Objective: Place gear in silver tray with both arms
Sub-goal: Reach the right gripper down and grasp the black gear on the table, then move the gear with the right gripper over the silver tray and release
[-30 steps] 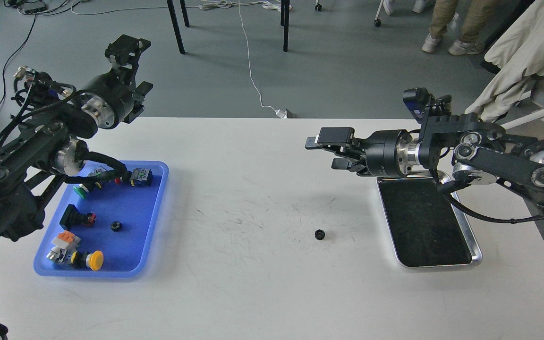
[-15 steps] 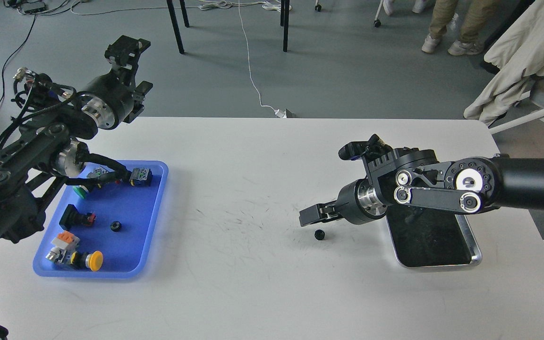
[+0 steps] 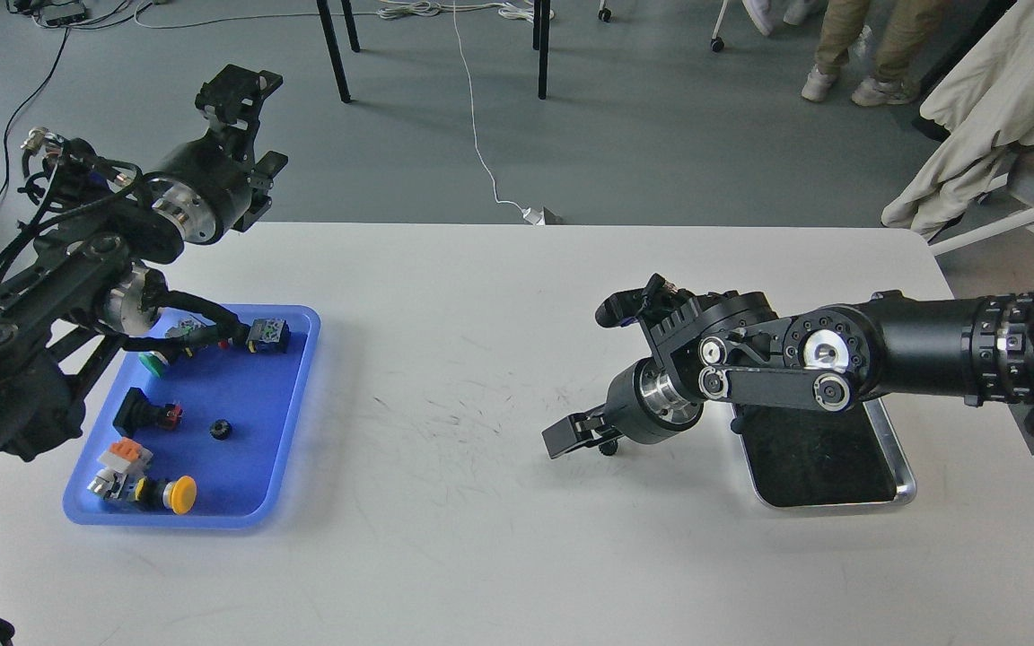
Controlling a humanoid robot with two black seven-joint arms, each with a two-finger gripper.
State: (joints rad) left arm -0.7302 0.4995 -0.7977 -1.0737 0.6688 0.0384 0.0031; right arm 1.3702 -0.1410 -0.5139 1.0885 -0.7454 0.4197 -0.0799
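Note:
The small black gear (image 3: 608, 448) lies on the white table, left of the silver tray (image 3: 904, 471), and mostly hides under my right gripper. My right gripper (image 3: 568, 435) is low over the table, pointing left and down, with its fingers right at the gear. Whether its fingers hold the gear cannot be told. The right arm crosses the tray's far end; the tray's dark bottom holds nothing. My left gripper (image 3: 252, 126) is raised above the table's back left corner, open and empty.
A blue plastic tray (image 3: 303, 377) at the left holds another small black gear (image 3: 220, 430), a yellow push-button (image 3: 178, 493), a green button (image 3: 153, 363) and several other switches. Chair legs, cables and a person's legs are on the floor beyond the table.
My right arm has swung down and to the left, from above the silver tray's far end to the gear on the table. The left arm has hardly moved.

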